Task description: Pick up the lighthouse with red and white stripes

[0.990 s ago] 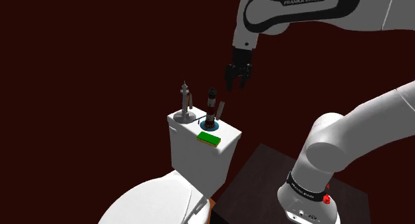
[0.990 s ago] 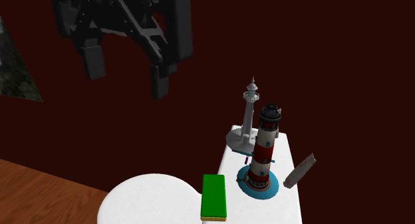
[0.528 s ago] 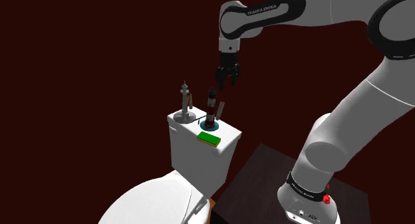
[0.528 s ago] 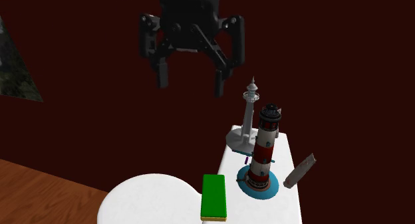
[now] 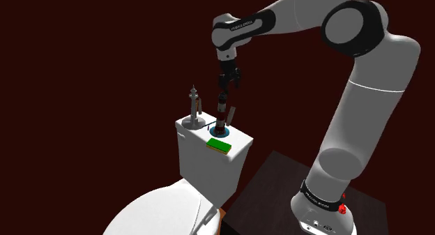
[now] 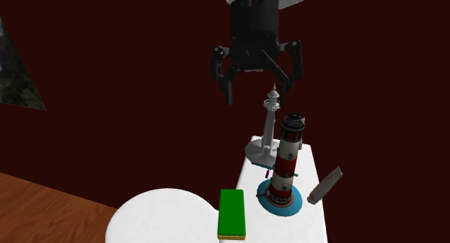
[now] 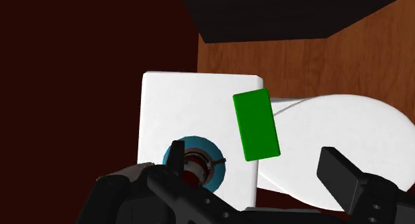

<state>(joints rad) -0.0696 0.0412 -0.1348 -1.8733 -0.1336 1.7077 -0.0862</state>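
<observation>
Gripper (image 6: 256,96) released and empty, fingers (image 6: 229,90) spread apart, hanging above the white cistern lid (image 6: 318,218). The red-and-white striped lighthouse (image 6: 286,162) stands upright on its blue base on that lid, just beside a grey tower (image 6: 270,126) and near a green block (image 6: 232,214). In the wrist view its top appears close to one finger; contact unclear.

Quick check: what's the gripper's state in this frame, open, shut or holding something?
Gripper: open, holding nothing, hanging just above the striped lighthouse.
</observation>
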